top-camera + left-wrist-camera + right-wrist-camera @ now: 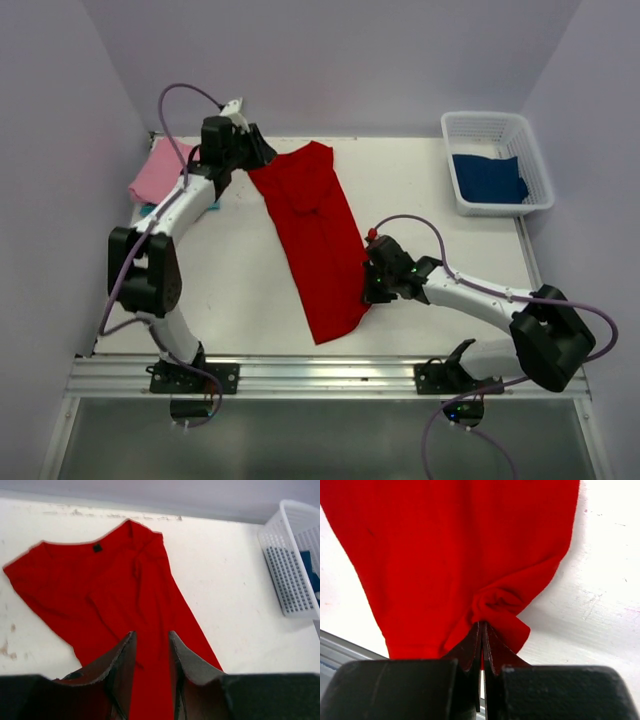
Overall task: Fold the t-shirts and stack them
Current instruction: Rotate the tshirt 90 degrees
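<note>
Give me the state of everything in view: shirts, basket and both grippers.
red t-shirt: lying long and narrow on the table, one edge bunched in a pinch.
pink t-shirt: folded, at the table's far-left corner.
dark blue t-shirt: lying in the basket.
basket: upright, at the far-right corner.
left gripper: open, over the red t-shirt.
right gripper: shut on the red t-shirt's edge.

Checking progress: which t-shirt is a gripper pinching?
The bright red cloth t-shirt mid-table: the right gripper pinches its edge. The pink cloth t-shirt and dark blue one lie ungripped.
</note>
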### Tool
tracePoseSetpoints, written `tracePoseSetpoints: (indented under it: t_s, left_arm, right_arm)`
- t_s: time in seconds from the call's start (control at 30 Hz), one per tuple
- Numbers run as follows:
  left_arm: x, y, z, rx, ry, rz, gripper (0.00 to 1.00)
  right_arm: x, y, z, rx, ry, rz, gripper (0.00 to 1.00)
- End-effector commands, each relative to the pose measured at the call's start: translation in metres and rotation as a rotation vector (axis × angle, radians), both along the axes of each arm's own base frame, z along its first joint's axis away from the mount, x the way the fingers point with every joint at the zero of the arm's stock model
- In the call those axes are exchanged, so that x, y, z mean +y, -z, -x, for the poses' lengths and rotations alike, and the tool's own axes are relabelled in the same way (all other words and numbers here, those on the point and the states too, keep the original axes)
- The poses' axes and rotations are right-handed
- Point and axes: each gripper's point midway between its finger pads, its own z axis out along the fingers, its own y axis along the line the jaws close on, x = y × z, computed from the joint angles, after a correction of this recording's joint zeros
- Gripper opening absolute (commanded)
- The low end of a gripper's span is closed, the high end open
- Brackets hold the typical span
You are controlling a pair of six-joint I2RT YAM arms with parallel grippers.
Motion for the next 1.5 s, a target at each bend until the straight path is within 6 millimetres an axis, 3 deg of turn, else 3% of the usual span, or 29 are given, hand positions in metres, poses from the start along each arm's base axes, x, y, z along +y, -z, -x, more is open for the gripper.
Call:
tracePoseSetpoints:
  t_s: [0.0, 0.03, 0.07, 0.13, 0.17, 0.2, 0.27, 0.33, 0.43, 0.67, 0.73, 0.77, 0.8, 0.83, 0.87, 0.93, 1.0, 1.07, 1.27, 1.3, 1.37, 1.43, 1.47]
  left_arm:
    - [-0.013, 0.027, 0.064, 0.06, -0.029, 0.0, 0.35]
    - [-0.018, 0.033, 0.079, 0.073, -0.026, -0.007, 0.35]
    - [-0.033, 0.041, 0.107, 0.088, 0.019, -0.018, 0.34]
    - [-0.045, 0.051, 0.134, 0.129, 0.022, -0.015, 0.32]
    - [-0.061, 0.068, 0.16, 0.165, 0.072, -0.03, 0.3]
    - [-0.069, 0.061, 0.173, 0.157, 0.082, -0.016, 0.28]
    - [-0.087, 0.078, 0.21, 0.207, 0.129, -0.065, 0.27]
    - [-0.099, 0.091, 0.24, 0.265, 0.173, -0.096, 0.27]
    - [-0.095, 0.105, 0.267, 0.306, 0.162, -0.129, 0.25]
    - [-0.098, 0.1, 0.308, 0.321, 0.15, -0.129, 0.22]
    - [-0.101, 0.111, 0.326, 0.343, 0.168, -0.15, 0.23]
    - [-0.102, 0.116, 0.331, 0.361, 0.17, -0.147, 0.28]
    - [-0.105, 0.12, 0.335, 0.365, 0.179, -0.139, 0.33]
    - [-0.105, 0.133, 0.347, 0.39, 0.202, -0.157, 0.46]
    - [-0.106, 0.136, 0.352, 0.403, 0.195, -0.143, 0.51]
    - [-0.106, 0.144, 0.366, 0.406, 0.204, -0.161, 0.63]
    - [-0.104, 0.147, 0.377, 0.419, 0.187, -0.159, 0.69]
    - [-0.101, 0.151, 0.388, 0.426, 0.182, -0.135, 0.75]
    - [-0.095, 0.16, 0.404, 0.419, 0.17, 0.019, 0.77]
    - [-0.09, 0.17, 0.408, 0.43, 0.167, 0.015, 0.78]
    - [-0.093, 0.17, 0.409, 0.43, 0.161, 0.056, 0.77]
    - [-0.09, 0.184, 0.414, 0.457, 0.156, 0.056, 0.77]
    - [-0.1, 0.178, 0.411, 0.442, 0.169, 0.114, 0.78]
  right_arm:
    - [0.005, -0.006, -0.002, -0.017, -0.025, -0.017, 0.0]
    - [0.002, -0.007, 0.001, -0.016, -0.02, -0.017, 0.0]
    - [0.0, -0.006, 0.004, -0.013, -0.019, -0.015, 0.0]
    - [-0.007, -0.006, 0.012, -0.006, -0.01, -0.014, 0.0]
    - [-0.011, -0.007, 0.014, -0.007, 0.001, -0.01, 0.0]
    - [-0.015, -0.003, 0.019, 0.006, 0.01, -0.002, 0.0]
    - [-0.024, -0.003, 0.027, 0.015, 0.025, 0.005, 0.0]
    - [-0.03, -0.002, 0.034, 0.028, 0.035, 0.01, 0.0]
    - [-0.04, -0.003, 0.038, 0.019, 0.057, 0.026, 0.0]
    - [-0.045, 0.005, 0.041, 0.031, 0.066, 0.048, 0.0]
    - [-0.045, 0.008, 0.039, 0.03, 0.069, 0.057, 0.0]
    - [-0.045, 0.009, 0.038, 0.026, 0.069, 0.063, 0.0]
    - [-0.046, 0.009, 0.036, 0.022, 0.075, 0.073, 0.07]
    - [-0.049, 0.009, 0.035, 0.016, 0.08, 0.086, 0.17]
    - [-0.049, 0.006, 0.032, 0.009, 0.085, 0.094, 0.32]
    - [-0.054, 0.0, 0.031, -0.007, 0.094, 0.107, 0.38]
    - [-0.061, -0.007, 0.028, -0.031, 0.129, 0.123, 0.52]
    - [-0.063, -0.014, 0.023, -0.065, 0.147, 0.12, 0.54]
    - [-0.07, -0.02, 0.02, -0.087, 0.157, 0.155, 0.55]
    - [-0.072, -0.02, 0.019, -0.095, 0.162, 0.164, 0.56]
    - [-0.074, -0.019, 0.018, -0.096, 0.164, 0.175, 0.57]
    - [-0.076, -0.017, 0.017, -0.096, 0.17, 0.185, 0.57]
    - [-0.076, -0.016, 0.017, -0.094, 0.172, 0.19, 0.56]
